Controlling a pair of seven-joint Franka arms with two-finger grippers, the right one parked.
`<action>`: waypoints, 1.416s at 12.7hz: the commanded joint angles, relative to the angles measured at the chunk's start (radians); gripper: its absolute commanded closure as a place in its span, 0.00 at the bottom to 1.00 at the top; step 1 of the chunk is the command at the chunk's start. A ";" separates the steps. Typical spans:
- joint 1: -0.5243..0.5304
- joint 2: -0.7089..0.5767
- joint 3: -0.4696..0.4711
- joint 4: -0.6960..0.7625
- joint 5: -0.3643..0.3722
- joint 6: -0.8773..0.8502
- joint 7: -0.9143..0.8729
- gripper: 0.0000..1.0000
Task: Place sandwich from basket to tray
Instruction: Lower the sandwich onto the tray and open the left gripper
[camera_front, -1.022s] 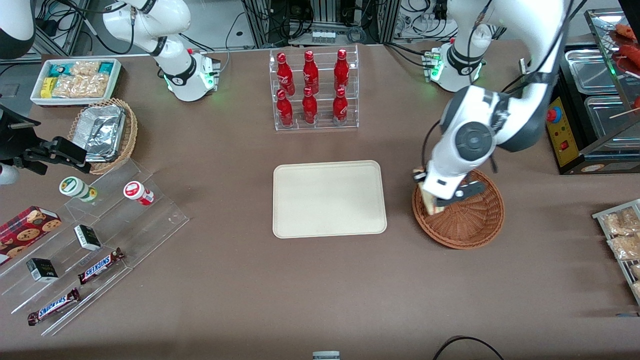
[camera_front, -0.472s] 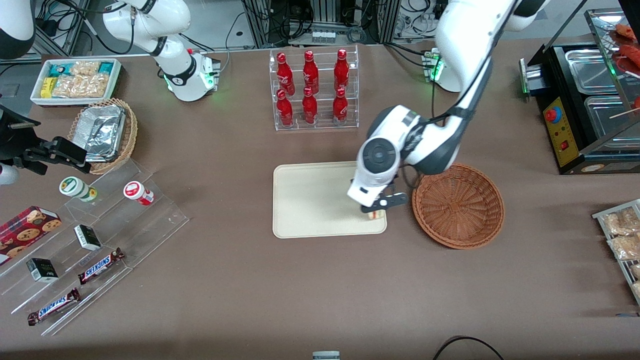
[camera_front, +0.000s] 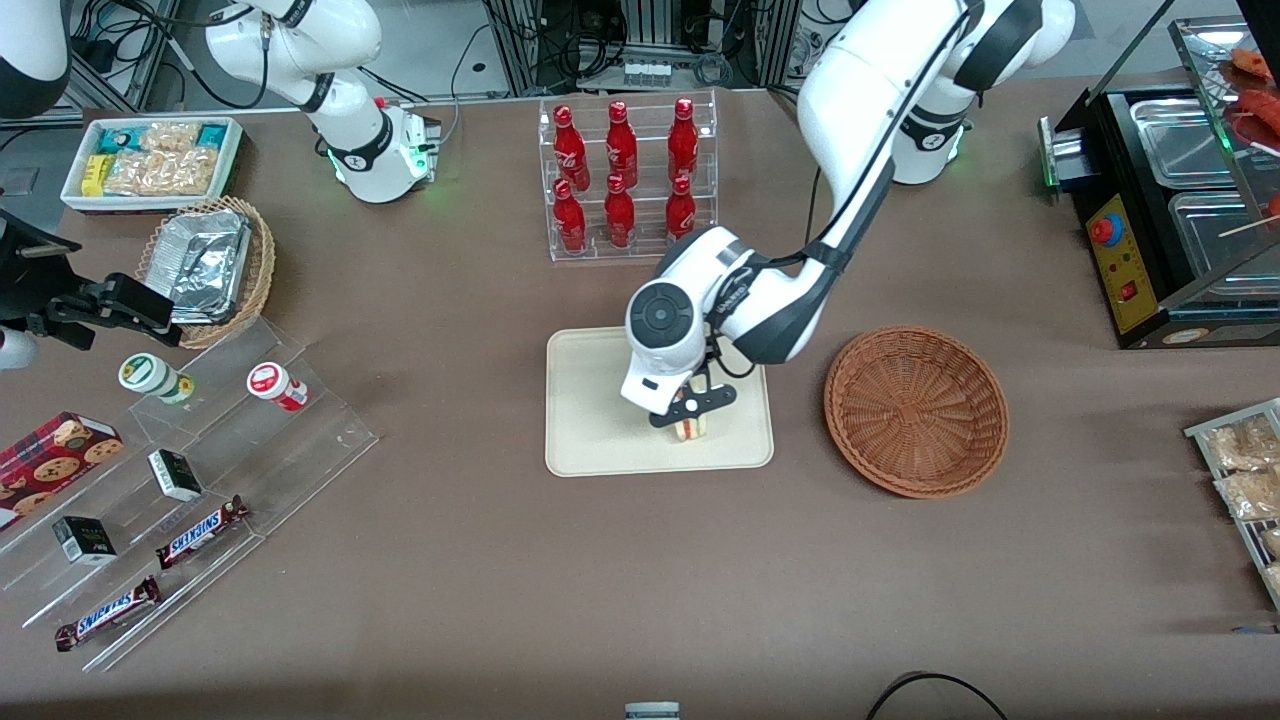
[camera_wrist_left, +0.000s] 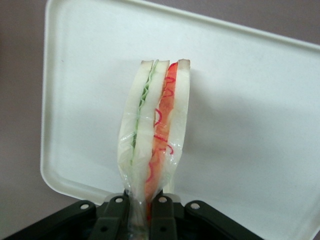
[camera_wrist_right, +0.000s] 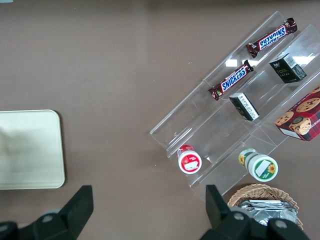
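My left gripper (camera_front: 690, 408) hangs over the cream tray (camera_front: 600, 400), near the tray's edge closest to the front camera, shut on the sandwich (camera_front: 690, 428). In the left wrist view the sandwich (camera_wrist_left: 154, 135) is a plastic-wrapped wedge of pale bread with green and red filling, pinched at its narrow end between the black fingers (camera_wrist_left: 163, 217) of the gripper (camera_wrist_left: 139, 220), with the tray (camera_wrist_left: 250, 100) below it. The reddish-brown woven basket (camera_front: 916, 410) stands beside the tray toward the working arm's end, with nothing in it.
A clear rack of red bottles (camera_front: 626, 180) stands farther from the front camera than the tray. Toward the parked arm's end are acrylic shelves with snack bars and boxes (camera_front: 160, 480), a tan basket of foil containers (camera_front: 210, 268) and a white snack bin (camera_front: 150, 160).
The gripper carried the sandwich out of the basket and across to the tray, moving toward the parked arm's end. The basket is now bare.
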 joint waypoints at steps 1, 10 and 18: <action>-0.044 0.048 0.013 0.066 -0.007 -0.014 -0.051 0.93; -0.043 0.047 0.019 0.071 -0.005 0.026 -0.038 0.00; 0.020 -0.174 0.097 0.045 0.012 -0.199 0.022 0.00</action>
